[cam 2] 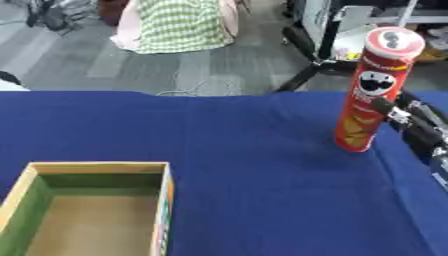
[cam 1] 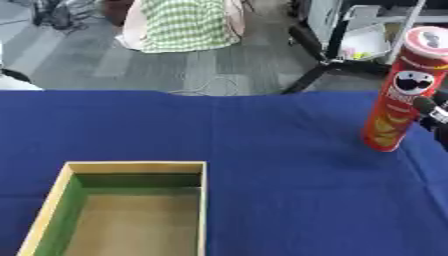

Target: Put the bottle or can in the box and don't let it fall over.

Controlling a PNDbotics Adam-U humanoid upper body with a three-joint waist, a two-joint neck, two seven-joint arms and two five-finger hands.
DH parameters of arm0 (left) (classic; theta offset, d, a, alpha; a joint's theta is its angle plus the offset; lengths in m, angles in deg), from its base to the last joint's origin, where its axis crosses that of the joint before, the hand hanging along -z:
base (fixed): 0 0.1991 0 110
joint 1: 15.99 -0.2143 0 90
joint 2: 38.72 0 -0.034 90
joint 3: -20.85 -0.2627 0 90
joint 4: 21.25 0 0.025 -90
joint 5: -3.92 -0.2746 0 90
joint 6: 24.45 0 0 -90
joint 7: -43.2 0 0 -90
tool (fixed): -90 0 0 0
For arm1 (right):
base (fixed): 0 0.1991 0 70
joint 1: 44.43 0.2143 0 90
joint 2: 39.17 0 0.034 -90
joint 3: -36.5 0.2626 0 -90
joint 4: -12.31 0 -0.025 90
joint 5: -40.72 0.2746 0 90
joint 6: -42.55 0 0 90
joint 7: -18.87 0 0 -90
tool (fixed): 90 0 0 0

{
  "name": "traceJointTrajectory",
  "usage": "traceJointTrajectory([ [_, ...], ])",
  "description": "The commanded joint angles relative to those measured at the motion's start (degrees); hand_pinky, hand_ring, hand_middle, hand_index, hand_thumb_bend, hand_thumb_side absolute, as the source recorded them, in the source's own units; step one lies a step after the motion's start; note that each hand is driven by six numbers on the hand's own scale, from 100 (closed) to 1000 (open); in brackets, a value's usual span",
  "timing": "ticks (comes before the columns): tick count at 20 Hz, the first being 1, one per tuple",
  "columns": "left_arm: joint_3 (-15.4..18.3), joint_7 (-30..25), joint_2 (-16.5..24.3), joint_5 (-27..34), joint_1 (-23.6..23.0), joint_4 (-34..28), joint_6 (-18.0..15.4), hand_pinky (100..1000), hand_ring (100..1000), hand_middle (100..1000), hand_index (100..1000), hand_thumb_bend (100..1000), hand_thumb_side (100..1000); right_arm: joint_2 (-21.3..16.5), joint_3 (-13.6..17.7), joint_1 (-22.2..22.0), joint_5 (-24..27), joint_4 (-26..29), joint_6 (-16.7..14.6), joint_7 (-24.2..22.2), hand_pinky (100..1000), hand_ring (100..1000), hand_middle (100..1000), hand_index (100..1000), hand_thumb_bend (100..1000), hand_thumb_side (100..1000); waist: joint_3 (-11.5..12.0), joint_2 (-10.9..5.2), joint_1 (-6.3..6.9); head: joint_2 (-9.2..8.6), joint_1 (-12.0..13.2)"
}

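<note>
A tall red crisp can (cam 2: pixel 372 90) with a silver-ringed lid stands slightly tilted at the right side of the blue table; I cannot tell whether its base touches the cloth. My right hand (cam 2: pixel 418 125) comes in from the right edge. Its black fingers (cam 2: pixel 383 107) are open around the can at mid-height. An open box (cam 1: pixel 136 167) with tan walls and a green inner side sits at the lower left with nothing inside. It is well apart from the can. My left hand shows in neither view.
The blue cloth (cam 1: pixel 262 150) covers the whole table. Beyond its far edge are grey floor, a chair draped in green checked fabric (cam 1: pixel 184 25), a black stand's legs (cam 1: pixel 324 65) and loose cables.
</note>
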Motion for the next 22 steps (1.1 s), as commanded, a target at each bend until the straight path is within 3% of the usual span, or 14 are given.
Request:
traceJointTrajectory([
  [1, 0.19, -0.23, 0.85, -0.41, 0.38, -1.18, -0.21, 917, 962, 796, 771, 100, 716, -2.96, 0.92, 0.43, -0.43, 1.18, 0.01, 0.3, 952, 1000, 1000, 954, 1000, 567, 0.03, -0.78, -0.01, -1.11, -0.08],
  [22, -0.08, -1.13, 0.61, -0.66, 0.37, -1.18, 0.0, 920, 962, 799, 773, 100, 720, -3.58, 1.68, -0.17, -1.36, 1.84, -0.1, 0.88, 957, 1000, 1000, 961, 1000, 598, 0.34, 0.07, -0.4, -1.74, -0.56],
])
